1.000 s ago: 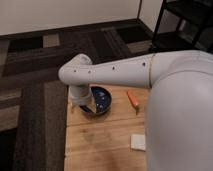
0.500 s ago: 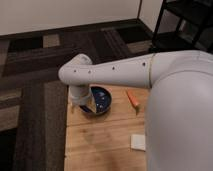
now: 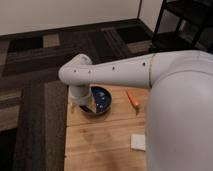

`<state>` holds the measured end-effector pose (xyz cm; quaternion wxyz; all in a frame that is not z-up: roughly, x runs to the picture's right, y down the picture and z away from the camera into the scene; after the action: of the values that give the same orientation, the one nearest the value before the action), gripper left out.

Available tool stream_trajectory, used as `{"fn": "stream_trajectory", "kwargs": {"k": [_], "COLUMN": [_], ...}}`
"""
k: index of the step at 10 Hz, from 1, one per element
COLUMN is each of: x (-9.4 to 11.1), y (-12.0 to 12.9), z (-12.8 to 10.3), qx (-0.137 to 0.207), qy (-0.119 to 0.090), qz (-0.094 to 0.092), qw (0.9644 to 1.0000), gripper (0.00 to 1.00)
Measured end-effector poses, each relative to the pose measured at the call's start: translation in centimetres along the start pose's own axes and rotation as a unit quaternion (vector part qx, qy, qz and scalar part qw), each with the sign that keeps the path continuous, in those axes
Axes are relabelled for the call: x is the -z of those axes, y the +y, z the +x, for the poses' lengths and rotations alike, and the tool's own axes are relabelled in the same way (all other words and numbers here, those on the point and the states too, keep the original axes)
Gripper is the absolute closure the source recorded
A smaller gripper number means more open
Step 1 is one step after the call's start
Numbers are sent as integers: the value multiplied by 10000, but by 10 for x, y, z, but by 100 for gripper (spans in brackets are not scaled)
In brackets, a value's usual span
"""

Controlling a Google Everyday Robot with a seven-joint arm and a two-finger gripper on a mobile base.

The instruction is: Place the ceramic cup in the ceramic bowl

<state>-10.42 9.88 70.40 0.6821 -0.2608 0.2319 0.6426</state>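
The dark-blue ceramic bowl [image 3: 101, 100] sits on the wooden table [image 3: 100, 140] near its far edge. My white arm reaches in from the right and bends down at the bowl's left side. The gripper [image 3: 84, 105] is at the bowl's left rim, mostly hidden behind the wrist. A pale shape shows at the gripper's tip over the rim; I cannot tell whether it is the ceramic cup. The cup does not show clearly anywhere else in the view.
An orange carrot-like object [image 3: 132, 98] lies right of the bowl. A flat pale square pad [image 3: 138, 142] lies near the table's right front. A black shelf [image 3: 185, 25] stands at the back right. Patterned dark carpet surrounds the table.
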Motion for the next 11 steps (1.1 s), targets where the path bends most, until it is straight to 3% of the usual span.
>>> {"fn": "stream_trajectory", "kwargs": {"k": [3, 8, 11], "x": [0, 12, 34], "y": [-3, -65, -118], "z": [0, -16, -41], "qx": [-56, -437, -487], "qy": [18, 81, -15], "qz": [-17, 1, -17], "qw": [10000, 9990, 9988], "gripper": [35, 35, 35]}}
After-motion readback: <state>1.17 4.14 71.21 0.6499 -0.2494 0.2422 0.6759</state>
